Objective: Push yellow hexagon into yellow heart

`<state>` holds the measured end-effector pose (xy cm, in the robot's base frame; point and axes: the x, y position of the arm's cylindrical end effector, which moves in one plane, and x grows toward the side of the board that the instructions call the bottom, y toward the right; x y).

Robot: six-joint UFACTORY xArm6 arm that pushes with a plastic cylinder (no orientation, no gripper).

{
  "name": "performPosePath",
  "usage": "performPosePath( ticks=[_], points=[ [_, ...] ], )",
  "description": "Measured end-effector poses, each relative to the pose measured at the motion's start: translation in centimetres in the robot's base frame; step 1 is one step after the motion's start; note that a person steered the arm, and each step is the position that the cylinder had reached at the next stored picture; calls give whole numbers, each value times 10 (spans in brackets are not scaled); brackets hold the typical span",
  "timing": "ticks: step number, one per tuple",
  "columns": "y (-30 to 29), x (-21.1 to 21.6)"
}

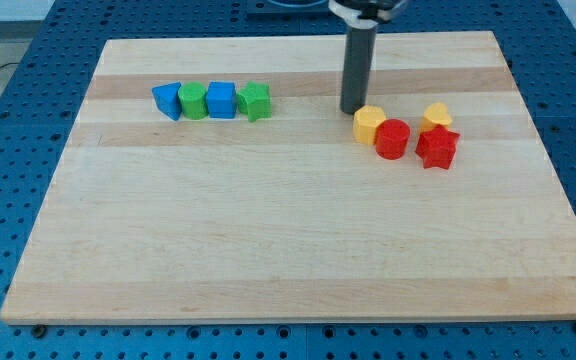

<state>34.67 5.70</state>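
Note:
The yellow hexagon [369, 125] lies right of the board's middle, toward the view's top. The yellow heart [437, 116] lies to its right, a block's width apart. A red round block [392, 138] touches the hexagon's lower right side. A red star-like block [437, 147] sits just below the heart. My tip [353, 109] stands on the board just up and left of the yellow hexagon, nearly touching it.
A row of blocks lies at the view's upper left: a blue triangle-like block [168, 100], a green round block [194, 101], a blue block [221, 100] and a green star-like block [255, 101]. The wooden board [288, 250] rests on a blue perforated table.

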Motion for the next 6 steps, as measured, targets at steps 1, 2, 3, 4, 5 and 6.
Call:
performPosePath(
  ticks=[1,2,3,4,5,6],
  points=[
    [-24,1],
    [-29,13],
    [-29,33],
    [-12,39],
    [9,32],
    [32,30]
  ],
)
